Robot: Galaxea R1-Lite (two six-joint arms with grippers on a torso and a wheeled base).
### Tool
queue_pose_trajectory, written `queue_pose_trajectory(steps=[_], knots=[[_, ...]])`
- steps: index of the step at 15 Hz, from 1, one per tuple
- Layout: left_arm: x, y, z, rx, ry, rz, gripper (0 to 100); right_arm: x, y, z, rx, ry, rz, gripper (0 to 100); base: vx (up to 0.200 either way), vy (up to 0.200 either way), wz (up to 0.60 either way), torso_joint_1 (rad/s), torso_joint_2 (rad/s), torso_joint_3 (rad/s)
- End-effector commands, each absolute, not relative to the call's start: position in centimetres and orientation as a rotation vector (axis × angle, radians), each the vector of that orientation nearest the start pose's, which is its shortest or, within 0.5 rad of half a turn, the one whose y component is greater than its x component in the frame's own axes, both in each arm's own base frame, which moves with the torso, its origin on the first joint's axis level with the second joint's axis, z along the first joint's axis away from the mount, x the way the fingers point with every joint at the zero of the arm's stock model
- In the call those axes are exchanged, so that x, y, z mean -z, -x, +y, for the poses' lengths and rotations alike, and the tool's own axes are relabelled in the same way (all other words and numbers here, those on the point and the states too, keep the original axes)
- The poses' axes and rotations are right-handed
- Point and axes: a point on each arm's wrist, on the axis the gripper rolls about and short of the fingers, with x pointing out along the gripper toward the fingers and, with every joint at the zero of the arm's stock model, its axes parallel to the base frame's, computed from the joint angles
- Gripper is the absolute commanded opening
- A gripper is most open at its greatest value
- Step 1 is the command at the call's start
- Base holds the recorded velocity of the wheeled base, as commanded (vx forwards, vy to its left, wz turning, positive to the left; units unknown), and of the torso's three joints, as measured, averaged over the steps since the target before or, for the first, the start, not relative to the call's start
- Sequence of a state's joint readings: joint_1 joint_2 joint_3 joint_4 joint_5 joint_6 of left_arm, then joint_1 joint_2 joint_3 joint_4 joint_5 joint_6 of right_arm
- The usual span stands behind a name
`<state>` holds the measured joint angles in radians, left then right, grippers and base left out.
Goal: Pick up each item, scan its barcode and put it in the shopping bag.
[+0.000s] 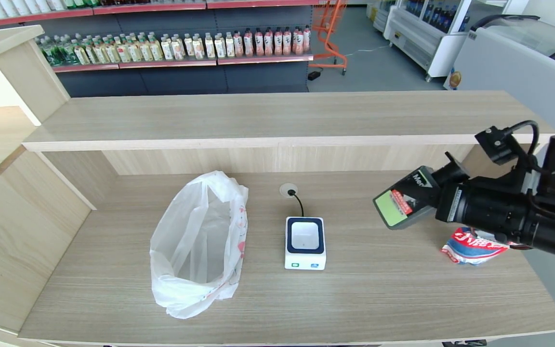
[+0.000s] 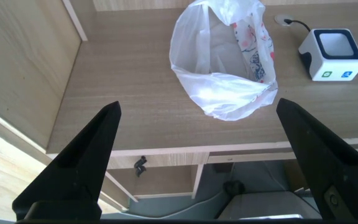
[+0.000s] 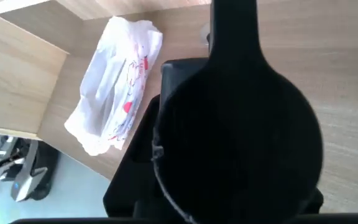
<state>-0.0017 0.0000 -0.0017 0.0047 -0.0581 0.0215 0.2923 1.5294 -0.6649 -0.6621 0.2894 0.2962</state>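
Closest to your lens, the left gripper [image 2: 197, 106] hangs released, its fingers [image 2: 86, 162] spread wide. It sits off the front edge of the counter [image 1: 378, 299], short of the bag. You see the shopping bag [image 1: 200, 241] slumped on the counter's left part, its mouth open. Right of it, near but not touching, stands the white scanner [image 1: 305, 241], window up. Its cable [image 1: 299, 202] runs back to a hole in the counter. Farther right, your right gripper [image 1: 443, 193] is clenched on a dark box [image 1: 405, 200]. The box is held tilted in the air, right of the scanner, with its green face turned leftward. Under that arm a red, white and blue packet [image 1: 472, 246] lies on the counter.
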Motion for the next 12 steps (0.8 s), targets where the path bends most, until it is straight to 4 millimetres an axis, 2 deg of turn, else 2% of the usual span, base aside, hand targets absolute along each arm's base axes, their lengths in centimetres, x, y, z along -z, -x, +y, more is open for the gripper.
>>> queue_pose_trajectory(steps=[1,6,8,10,12], knots=[[-7.5,2.3,-0.1,0.060,-0.021,0.004,100,-15.7,-28.6,12.4,-0.505,-0.402,0.477,0,0.000,0.000,0.00,0.000,0.00,0.000],[-7.5,2.3,-0.1,0.060,-0.021,0.002,100,-12.8,-30.5,17.0,-0.452,-0.387,0.566,0,0.000,0.000,0.00,0.000,0.00,0.000],[-7.5,2.3,-0.1,0.060,-0.021,0.002,100,-11.8,-30.7,18.1,-0.431,-0.365,0.586,0,0.000,0.000,0.00,0.000,0.00,0.000],[-7.5,2.3,-0.1,0.060,-0.021,0.002,100,-11.8,-30.8,18.9,-0.450,-0.361,0.586,0,0.000,0.000,0.00,0.000,0.00,0.000],[-7.5,2.3,-0.1,0.060,-0.021,0.004,100,-11.4,-30.8,19.2,-0.452,-0.356,0.595,0,0.000,0.000,0.00,0.000,0.00,0.000]])
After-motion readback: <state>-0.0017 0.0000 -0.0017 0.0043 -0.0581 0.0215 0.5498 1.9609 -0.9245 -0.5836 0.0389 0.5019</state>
